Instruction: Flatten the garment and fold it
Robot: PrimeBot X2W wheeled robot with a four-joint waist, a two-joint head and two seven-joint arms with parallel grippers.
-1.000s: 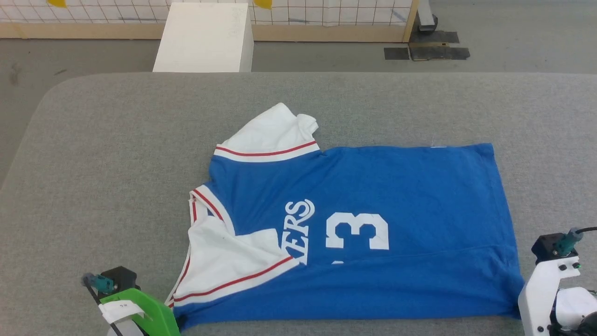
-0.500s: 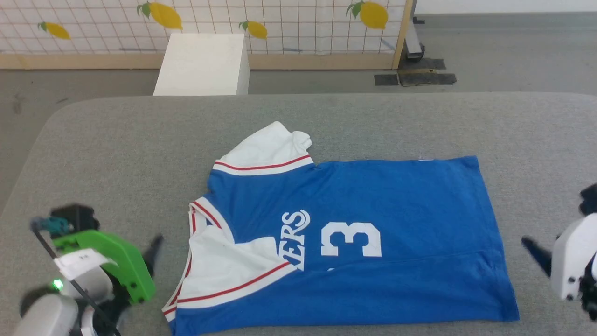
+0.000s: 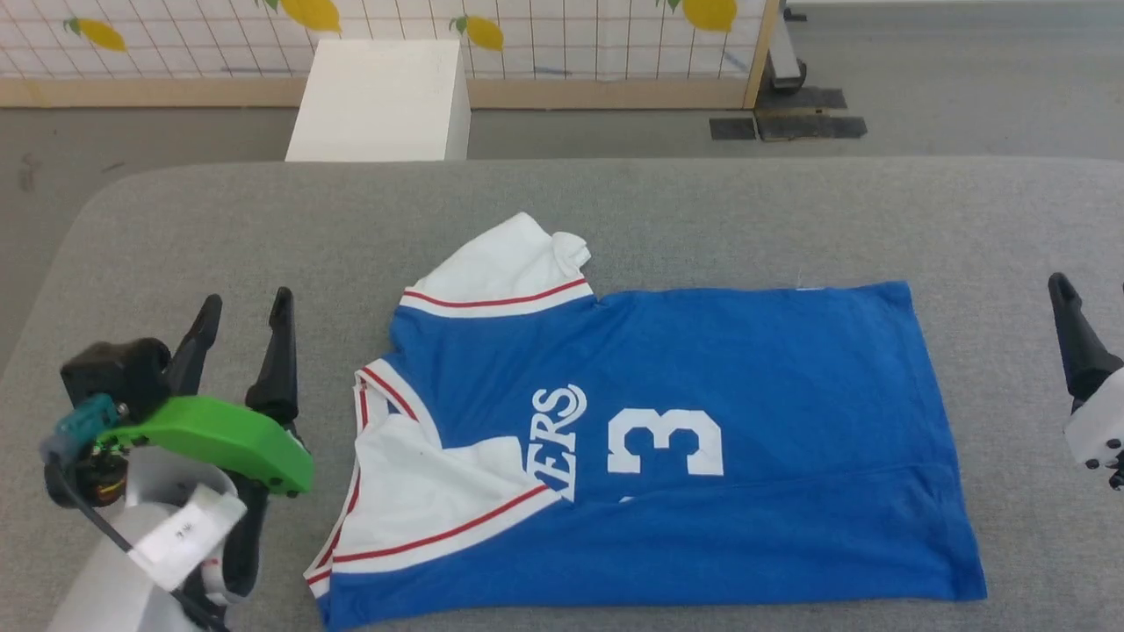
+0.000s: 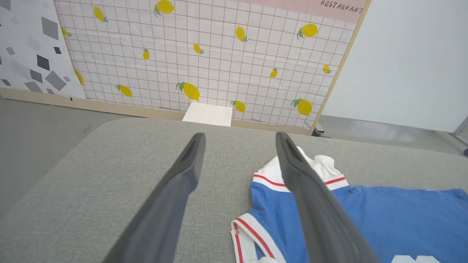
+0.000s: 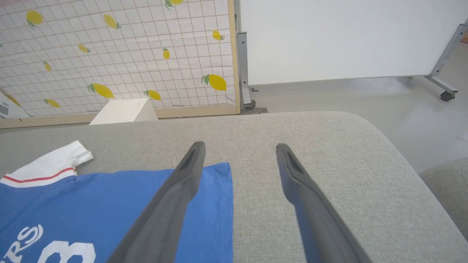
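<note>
The garment (image 3: 702,377), a bright blue jersey with a white "3" and "ERS" lettering, lies spread sideways on the grey table (image 3: 615,202). Its white, red-striped sleeves are at the left end, and the nearer sleeve is folded over the blue body. My left gripper (image 3: 246,300) hovers open and empty to the left of the sleeves, clear of the cloth. In the left wrist view the left gripper (image 4: 240,135) points past the far sleeve (image 4: 318,166). My right gripper (image 5: 240,146) is open and empty beside the garment's (image 5: 91,204) hem edge. One of its fingers (image 3: 1073,338) shows at the right edge.
A white box (image 3: 378,96) stands on the floor beyond the table's far edge. Behind it is a lemon-print grid panel (image 3: 571,26) with a wooden frame. Bare grey table surrounds the garment on the left, right and far sides.
Both grippers have opened and drawn back from the garment's near corners, rising out to its left and right. The head camera shifted. The garment lies as it did.
</note>
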